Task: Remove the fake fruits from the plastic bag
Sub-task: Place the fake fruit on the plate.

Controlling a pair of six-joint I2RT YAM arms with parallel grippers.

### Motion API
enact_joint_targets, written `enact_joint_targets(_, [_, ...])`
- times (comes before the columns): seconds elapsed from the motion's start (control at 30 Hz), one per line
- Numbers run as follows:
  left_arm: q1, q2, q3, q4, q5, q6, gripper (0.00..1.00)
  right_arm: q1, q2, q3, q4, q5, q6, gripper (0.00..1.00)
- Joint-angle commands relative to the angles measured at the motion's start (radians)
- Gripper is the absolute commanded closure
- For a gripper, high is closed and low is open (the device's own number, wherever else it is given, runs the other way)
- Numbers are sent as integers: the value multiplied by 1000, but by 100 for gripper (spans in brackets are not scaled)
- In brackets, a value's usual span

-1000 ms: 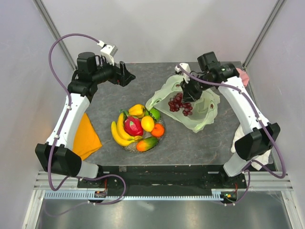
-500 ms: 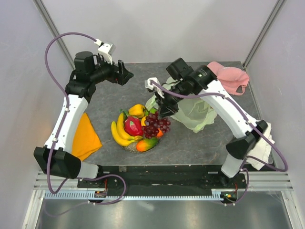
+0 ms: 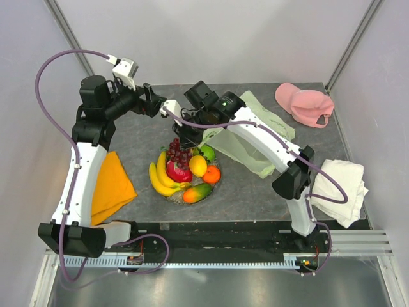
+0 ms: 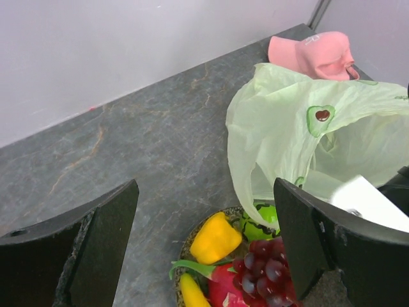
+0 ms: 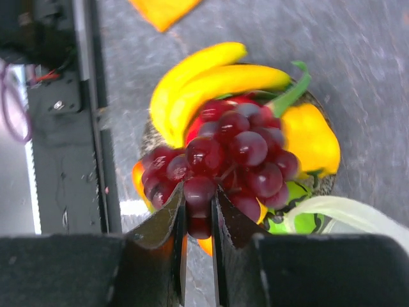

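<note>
Right gripper (image 5: 198,206) is clamped on the near end of the grapes (image 5: 227,157), which sit over the fruit pile on the counter (image 3: 140,137). I cannot tell whether the bunch rests on the dragon fruit (image 3: 179,171) or hangs just clear of it. The bananas (image 3: 157,179) line the pile's left edge, and the dish underneath is mostly hidden. Left gripper (image 4: 204,240) is spread wide and holding nothing above the counter's far left. The bag (image 4: 281,121) lies just right of the pile, partly covered by my right arm. I cannot see into it.
</note>
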Motion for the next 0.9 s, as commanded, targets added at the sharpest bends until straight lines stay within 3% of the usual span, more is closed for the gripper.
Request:
enact_joint_targets(0.0, [12, -33, -23, 18, 0, 18, 6, -3, -9, -10, 141, 151, 204, 94])
enact_joint_targets(0.5, [41, -43, -43, 23, 26, -5, 6, 0, -1, -114, 169, 220, 336, 100])
enact_joint_targets(0.77, [44, -48, -48, 21, 26, -7, 6, 17, -50, -255, 141, 171, 399, 92])
enact_joint_targets(0.87, [44, -48, -46, 21, 37, -13, 6, 15, -52, -254, 126, 162, 404, 80])
